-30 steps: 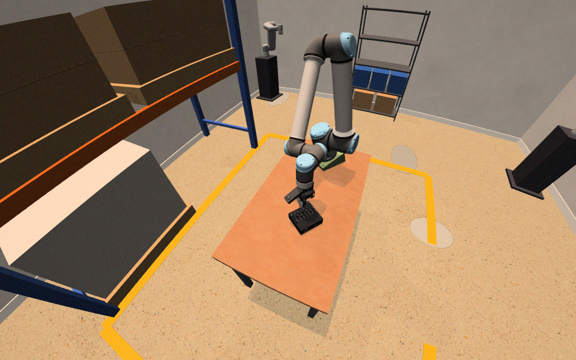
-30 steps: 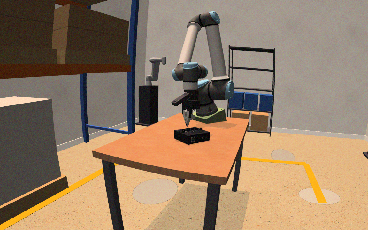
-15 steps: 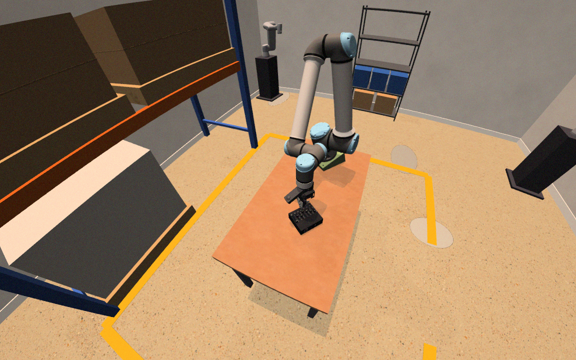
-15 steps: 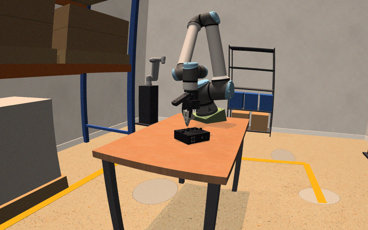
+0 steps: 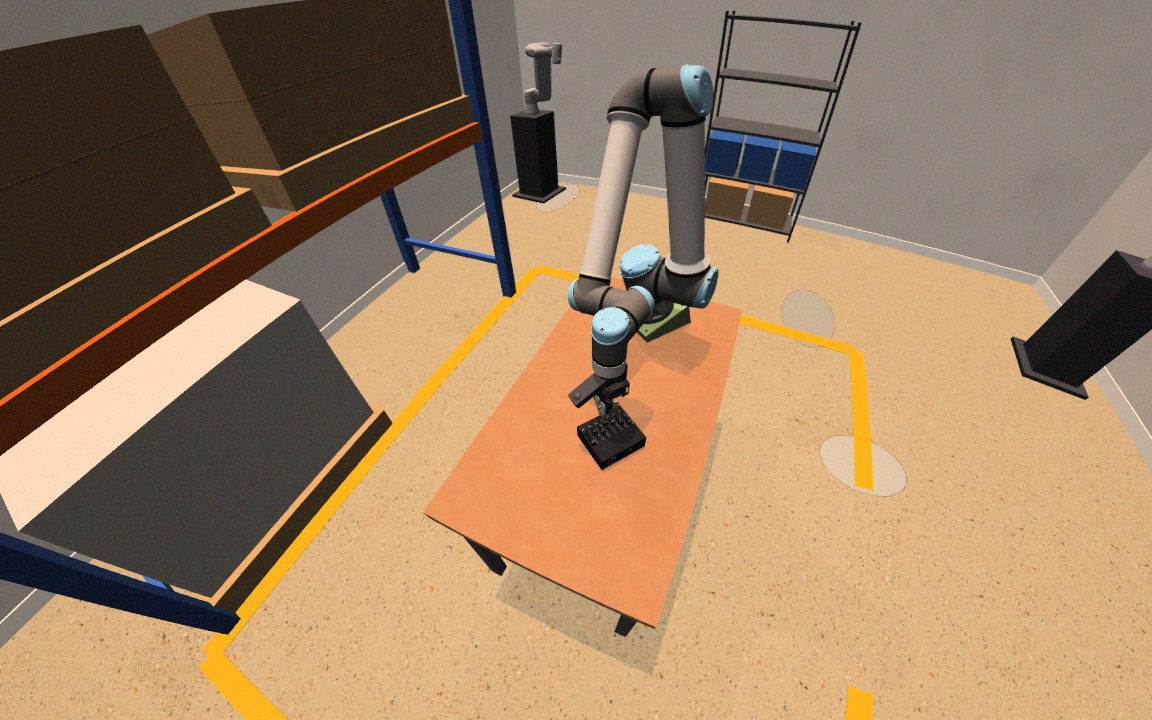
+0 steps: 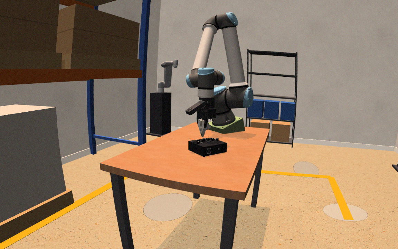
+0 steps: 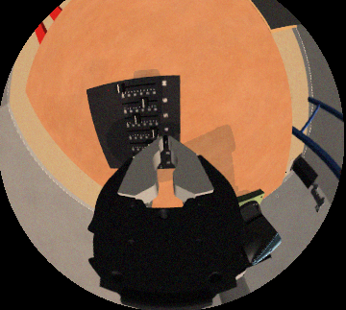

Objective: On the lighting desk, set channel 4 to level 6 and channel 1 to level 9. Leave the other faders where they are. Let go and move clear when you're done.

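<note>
The lighting desk point(image 5: 613, 442) point(image 6: 207, 147) point(image 7: 107, 123) is a small black box in the middle of the orange table point(image 5: 562, 528) point(image 6: 163, 164) point(image 7: 168, 27). In the wrist view it shows several fader rows with pale knobs, such as one knob point(image 7: 123, 90) in the far row and another knob point(image 7: 153, 133) lower down. The nearest row is partly hidden by my fingers. My gripper point(image 5: 602, 411) point(image 6: 201, 133) point(image 7: 165, 136) is shut with nothing between the fingers. Its tips point down just over the desk's near edge, at the side closest to the arm's base.
The arm's green base mount point(image 5: 665, 324) point(image 6: 226, 127) sits at the table's far end. A big grey crate point(image 5: 177, 447) point(image 6: 15, 160) and a blue storage rack point(image 5: 482, 143) stand to the left. A black wire shelf point(image 5: 777, 116) point(image 6: 271, 92) stands at the back wall.
</note>
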